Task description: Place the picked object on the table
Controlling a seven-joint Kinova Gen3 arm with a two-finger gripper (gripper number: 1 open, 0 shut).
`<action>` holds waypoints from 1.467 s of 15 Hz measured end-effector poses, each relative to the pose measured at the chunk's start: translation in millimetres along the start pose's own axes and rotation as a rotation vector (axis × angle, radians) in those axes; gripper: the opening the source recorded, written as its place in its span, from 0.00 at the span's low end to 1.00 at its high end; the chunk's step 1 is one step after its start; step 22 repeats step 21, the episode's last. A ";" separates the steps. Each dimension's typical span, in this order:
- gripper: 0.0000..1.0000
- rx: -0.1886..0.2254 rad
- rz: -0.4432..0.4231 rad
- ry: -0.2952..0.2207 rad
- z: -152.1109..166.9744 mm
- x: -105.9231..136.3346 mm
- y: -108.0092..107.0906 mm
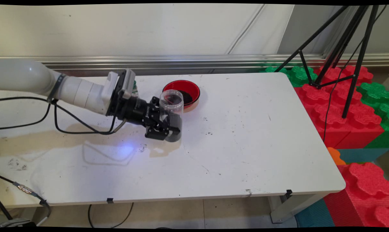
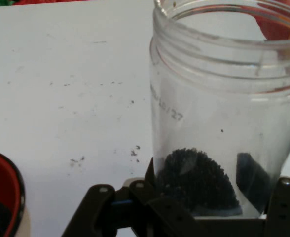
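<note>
Gripper: black two-finger gripper (image 1: 166,129) on the white arm, reaching in low from the bench's left side; fingers (image 1: 174,128) clamped on the lower part of the jar.
Held item: clear plastic jar (image 1: 171,109), screw-thread neck, no lid, upright or nearly so; lower part dark with black granules (image 2: 197,180).
Jar position: left of the bench's middle, nearer the back edge than the front; whether its base touches the bench or hangs just above cannot be told.
Neighbour: red bowl (image 1: 181,91) just behind the jar, near the back edge, with dark material inside.
Surface: white bench (image 1: 246,145), scattered black specks around the jar, a brownish shadow (image 1: 160,149) just in front of the gripper, running toward the left edge.
Progress: grasp made; jar open and only its bottom filled; bowl already carries dark contents. Judged from this, some granules lie in each vessel; how much is left to move cannot be told.
Main view only: the whole bench, the bowl's full rim and place, the shadow, a black tripod (image 1: 339,48) and red and green foam blocks (image 1: 349,109) past the right edge.
Hand view only: granules heaped on the jar floor, a faint printed date on the wall, thread ridges at the neck; bowl shows as a sliver at the lower left.
</note>
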 end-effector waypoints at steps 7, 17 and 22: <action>0.00 -0.003 0.017 0.019 16.1 -32.4 9.9; 0.00 0.011 0.010 0.050 36.4 -67.3 8.8; 1.00 0.013 0.002 0.057 40.1 -76.2 8.2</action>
